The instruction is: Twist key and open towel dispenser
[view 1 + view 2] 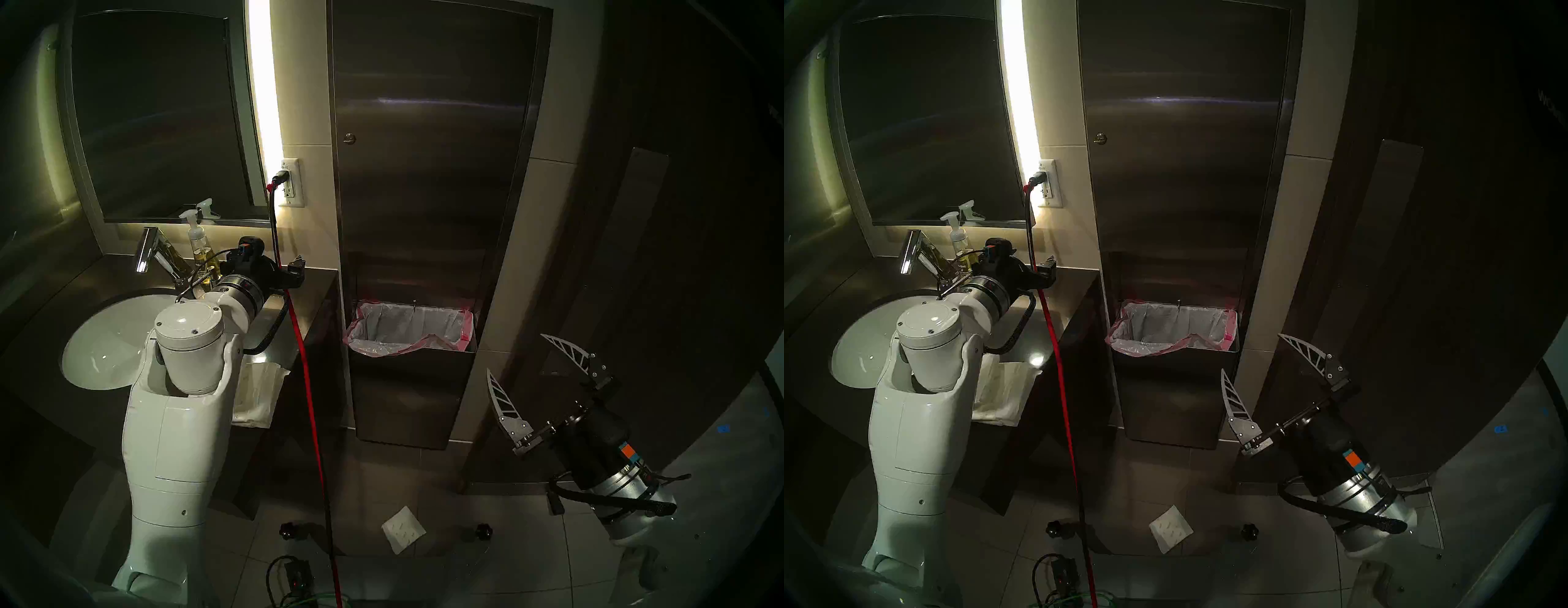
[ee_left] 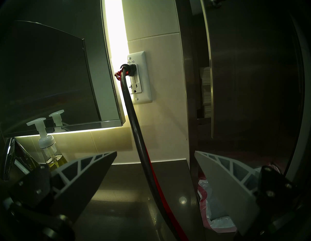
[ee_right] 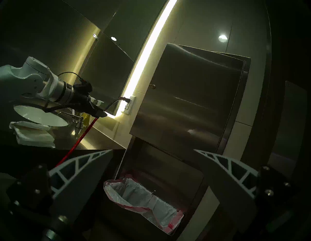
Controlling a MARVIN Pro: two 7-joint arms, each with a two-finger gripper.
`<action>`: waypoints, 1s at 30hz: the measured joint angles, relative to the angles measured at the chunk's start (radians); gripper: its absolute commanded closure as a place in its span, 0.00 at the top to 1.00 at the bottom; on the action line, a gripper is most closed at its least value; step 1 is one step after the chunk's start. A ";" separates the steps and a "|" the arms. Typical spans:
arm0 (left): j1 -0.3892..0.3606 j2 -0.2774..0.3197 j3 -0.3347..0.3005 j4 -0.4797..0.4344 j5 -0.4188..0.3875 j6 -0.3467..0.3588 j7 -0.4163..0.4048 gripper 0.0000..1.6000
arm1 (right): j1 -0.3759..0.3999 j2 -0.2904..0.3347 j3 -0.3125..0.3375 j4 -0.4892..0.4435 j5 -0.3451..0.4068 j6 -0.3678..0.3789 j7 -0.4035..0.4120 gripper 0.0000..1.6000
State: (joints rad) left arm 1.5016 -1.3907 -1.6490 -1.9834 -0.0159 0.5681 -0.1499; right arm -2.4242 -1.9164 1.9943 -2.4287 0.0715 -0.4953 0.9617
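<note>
Key: tiny, seated in a small round lock at the left edge of the door, roughly 12 o'clock in the head view; no gripper touches it.

Towel dispenser: tall brushed-steel wall cabinet, centre of the head view. In the left wrist view the door edge stands slightly out from the frame, and a stack of white folded towels shows in the gap.

Waste bin: steel, set in the cabinet's lower part, with a pink-edged clear liner, directly at 6 o'clock from the lock.

Right gripper: at 4 o'clock from the bin, well apart from the door, its white ribbed fingers spread wide, holding nothing.

Left gripper: at 9 o'clock from the bin, over the dark tabletop, near the cabinet's left edge; fingers wide apart in the wrist view, empty.

Wall outlet: white, at 8 o'clock from the lock, with a black plug in it and a black-and-red cable running down to the floor.

Further left: lit mirror, soap pump bottle, chrome faucet, white basin, folded paper towels on the tabletop's near edge.

Floor: one loose white paper towel at 6 o'clock.
</note>
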 measured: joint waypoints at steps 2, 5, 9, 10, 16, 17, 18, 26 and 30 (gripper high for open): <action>0.000 0.000 0.000 0.000 0.000 0.000 0.000 1.00 | -0.002 -0.002 0.000 0.000 0.001 -0.002 -0.001 1.00; 0.000 -0.001 0.000 0.000 0.001 0.000 -0.001 1.00 | -0.005 -0.004 -0.001 0.000 0.001 -0.004 -0.002 1.00; 0.000 -0.002 -0.001 0.000 0.002 0.000 -0.001 1.00 | -0.007 -0.006 -0.001 0.000 0.002 -0.007 -0.003 1.00; 0.000 -0.002 -0.001 0.000 0.002 0.000 -0.001 1.00 | -0.007 -0.007 -0.001 0.000 0.002 -0.007 -0.003 1.00; -0.001 0.002 -0.006 0.000 0.000 -0.007 -0.014 1.00 | -0.007 -0.009 -0.001 0.000 0.002 -0.009 -0.003 1.00; -0.002 0.004 -0.007 0.000 -0.001 -0.009 -0.018 1.00 | -0.007 -0.009 -0.002 -0.001 0.002 -0.009 -0.003 1.00; -0.006 0.009 -0.012 0.000 -0.002 -0.014 -0.024 1.00 | -0.007 -0.009 -0.002 -0.001 0.002 -0.010 -0.003 1.00; -0.044 0.039 -0.054 0.003 -0.008 -0.049 -0.048 1.00 | -0.006 -0.011 -0.002 -0.001 0.002 -0.011 -0.004 1.00; -0.067 0.056 -0.069 0.008 -0.016 -0.069 -0.067 1.00 | -0.005 -0.012 -0.002 -0.001 0.002 -0.011 -0.004 1.00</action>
State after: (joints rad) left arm 1.4347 -1.3343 -1.7175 -1.9751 -0.0320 0.4988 -0.2172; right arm -2.4296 -1.9282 1.9922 -2.4294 0.0737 -0.5062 0.9580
